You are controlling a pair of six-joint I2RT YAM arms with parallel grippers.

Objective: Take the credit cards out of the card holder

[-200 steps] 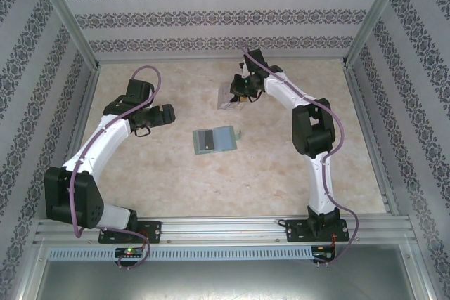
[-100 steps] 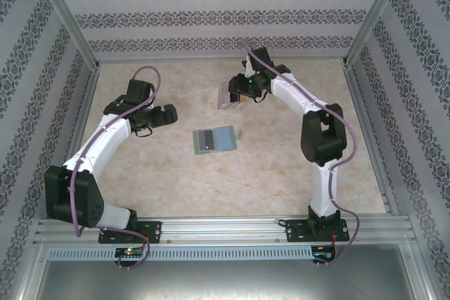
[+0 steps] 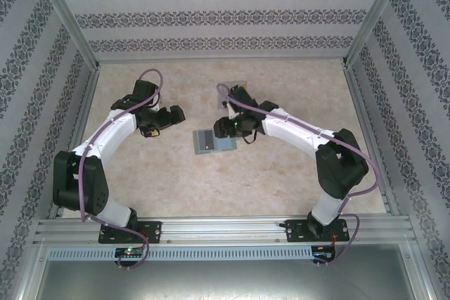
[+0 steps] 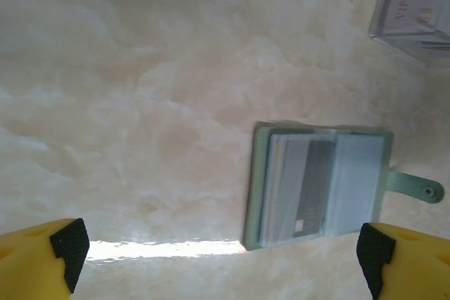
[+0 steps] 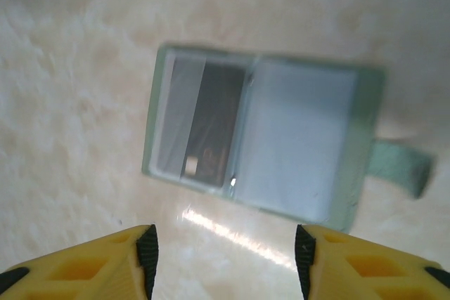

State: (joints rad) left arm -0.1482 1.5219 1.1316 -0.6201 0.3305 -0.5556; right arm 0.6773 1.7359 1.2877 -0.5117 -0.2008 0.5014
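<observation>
"What are we standing over?"

"A pale, marble-patterned tabletop (image 3: pixel 176 194), glossy enough to catch a streak of light. A ribbed aluminium rail (image 3: pixel 225 228) runs along the near edge, and that's where the left arm (image 3: pixel 105 135) and the right arm (image 3: pixel 295 130) are bolted. Both have white shells, black joints and a purple cable looped along them."

"And the grippers?"

"The left gripper (image 3: pixel 171 116) hangs with its yellow, black-padded fingers spread as wide as they go, with nothing between them. The right gripper (image 3: pixel 229 126) is parted less far, and it's empty too."

"Where's the card holder?"

"The card holder (image 3: pixel 213 140) lies flat and open on the table between the two grippers. The right one is just over its far right corner, and the left one is off to its left. It's soft grey-green with a pale blue lining. A dark grey card (image 5: pixel 211 131) sits tucked in the left pocket, and a snap strap (image 4: pixel 415 186) sticks out on the right."

"Anything in the way?"

"The right forearm slants in from the right, but it stays beyond the holder. Farther back sits a clear, hard-edged plastic tray (image 4: pixel 415 5) with a card in it marked VIP. Behind everything are the walls (image 3: pixel 211 19), papered in bands of dark floral pattern."
</observation>
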